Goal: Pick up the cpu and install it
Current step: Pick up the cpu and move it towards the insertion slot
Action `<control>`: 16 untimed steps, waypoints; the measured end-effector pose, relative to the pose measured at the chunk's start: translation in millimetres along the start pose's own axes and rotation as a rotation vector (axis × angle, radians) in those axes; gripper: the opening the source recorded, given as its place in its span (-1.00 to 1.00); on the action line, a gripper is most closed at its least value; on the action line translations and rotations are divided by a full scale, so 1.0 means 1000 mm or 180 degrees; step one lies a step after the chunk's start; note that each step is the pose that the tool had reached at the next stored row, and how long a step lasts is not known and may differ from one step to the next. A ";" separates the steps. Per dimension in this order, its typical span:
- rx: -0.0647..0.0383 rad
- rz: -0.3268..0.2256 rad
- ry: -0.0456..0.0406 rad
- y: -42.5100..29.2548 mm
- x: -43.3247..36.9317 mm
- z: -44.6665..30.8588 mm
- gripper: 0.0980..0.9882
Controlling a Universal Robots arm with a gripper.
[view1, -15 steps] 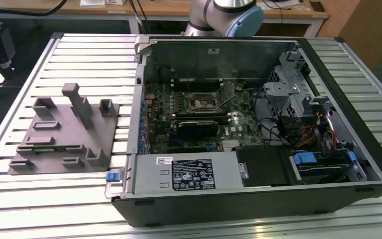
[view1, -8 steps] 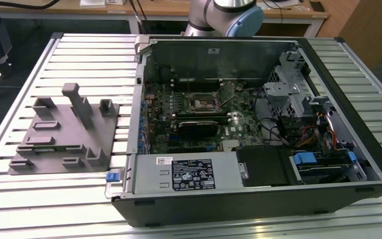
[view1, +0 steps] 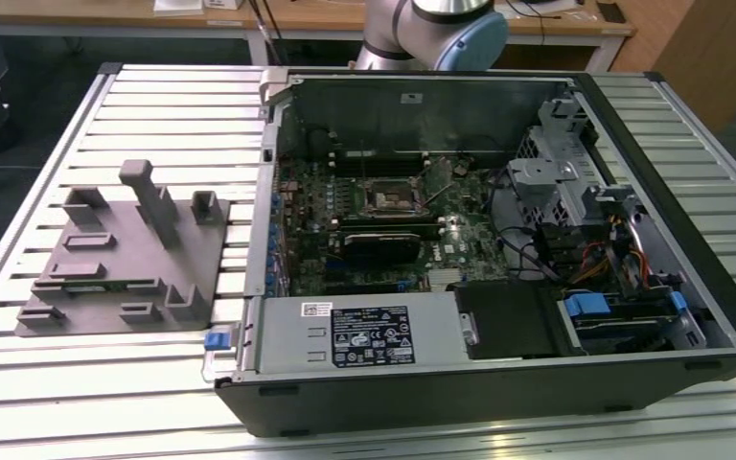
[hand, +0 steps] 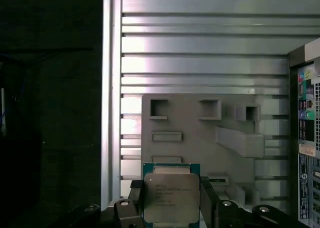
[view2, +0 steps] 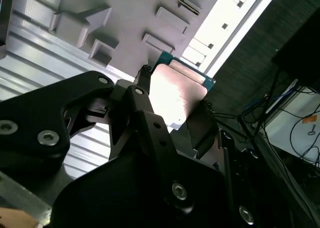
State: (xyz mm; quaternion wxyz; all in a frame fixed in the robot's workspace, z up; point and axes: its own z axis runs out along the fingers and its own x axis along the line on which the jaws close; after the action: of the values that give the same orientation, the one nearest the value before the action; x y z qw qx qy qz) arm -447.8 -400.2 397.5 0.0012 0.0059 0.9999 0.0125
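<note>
While clamping the cpu [hand: 171, 198] by opposite edges, hold pincer [hand: 170, 204] level over fixture block [view1: 126, 254], nine o'clock of case [view1: 471, 402] in exterior view.

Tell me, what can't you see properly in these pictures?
- cpu, first wrist view: one edge is cut off by the picture's edge.
- cpu, second wrist view: partly hidden behind the jaws.
- motherboard socket, exterior view: too small to tell whether it is open.
</note>
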 end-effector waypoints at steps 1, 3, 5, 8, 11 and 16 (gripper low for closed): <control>0.0000 0.0000 0.0000 0.0001 0.0000 -0.0027 -0.01; 0.0000 0.0000 0.0000 0.0002 0.0000 -0.0083 -0.01; 0.0000 0.0000 0.0000 0.0005 -0.0004 -0.0132 -0.01; 0.0000 0.0000 -0.0001 0.0007 -0.0047 -0.0167 -0.01; 0.0000 0.0000 0.0000 0.0008 -0.0115 -0.0183 -0.01; 0.0000 0.0000 0.0000 0.0011 -0.0219 -0.0214 -0.01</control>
State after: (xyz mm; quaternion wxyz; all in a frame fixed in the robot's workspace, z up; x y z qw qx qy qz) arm -425.9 -399.9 418.9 0.0012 0.0059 0.9999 0.0125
